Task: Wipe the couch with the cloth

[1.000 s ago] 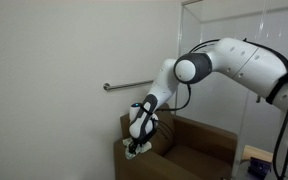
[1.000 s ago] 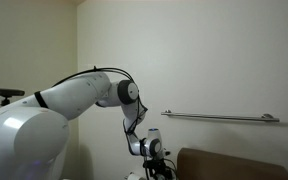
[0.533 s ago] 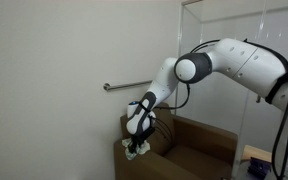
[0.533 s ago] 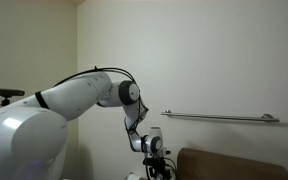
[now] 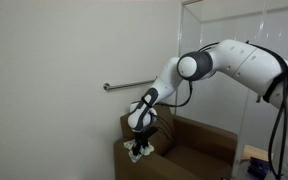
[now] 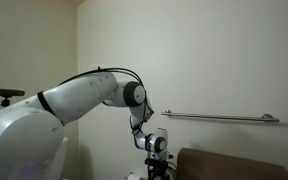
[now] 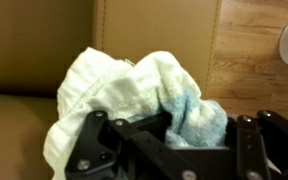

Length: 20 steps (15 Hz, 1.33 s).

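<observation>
In an exterior view, a rail (image 5: 134, 86) ran along the wall, above and left of the work and well clear of it. Below it the tool (image 5: 139, 149) pointed down at the couch (image 5: 204, 135), onto the top of its armrest (image 5: 129, 166), where the cloth (image 5: 137, 154) lay. The wrist view showed why: the cloth was bunched between the jaws, which pinched a fold of it, so it could be dragged as a pad, I judged. The armrest top was narrow, with its outer edge just left of the cloth and the seat dropping away to the right. Strokes would probably have to run along its length. The arm (image 5: 234, 60) reached in from the right, above the seat.
</observation>
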Available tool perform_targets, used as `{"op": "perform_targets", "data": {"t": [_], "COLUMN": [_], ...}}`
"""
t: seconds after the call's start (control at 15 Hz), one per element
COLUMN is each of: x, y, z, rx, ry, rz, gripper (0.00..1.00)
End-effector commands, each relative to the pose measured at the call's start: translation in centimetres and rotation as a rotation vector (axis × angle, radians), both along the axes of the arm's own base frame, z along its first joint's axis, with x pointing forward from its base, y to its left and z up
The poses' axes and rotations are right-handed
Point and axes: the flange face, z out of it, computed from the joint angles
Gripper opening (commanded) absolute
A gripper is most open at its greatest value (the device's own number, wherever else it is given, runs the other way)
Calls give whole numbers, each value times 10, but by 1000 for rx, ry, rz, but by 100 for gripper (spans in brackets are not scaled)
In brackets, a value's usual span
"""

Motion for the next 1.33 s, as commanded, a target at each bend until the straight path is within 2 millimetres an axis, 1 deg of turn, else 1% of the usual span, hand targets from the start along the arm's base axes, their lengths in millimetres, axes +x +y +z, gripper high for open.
{"op": "perform_targets", "data": {"t": [0.0,0.13,0.27,0.47,0.53,0.6,0.8,1.0,1.13,1.27], "x": [-33,-46,-57,-78,-83,-89,-106,-127,-134,-130], "y": [-21,-34,-42,-39,-39,-40,-41,-39,-40,-40], "z": [-21,-26,-29,-40,-41,-43,-39,-38,-38,-39], "rx": [107,124,175,243,255,258,246,255,260,254], "ry": [152,201,248,311,326,336,347,376,395,403], "rz": [26,4,6,49,58,57,29,9,5,13], "gripper": [5,7,5,6,4,5,5,6,6,5]}}
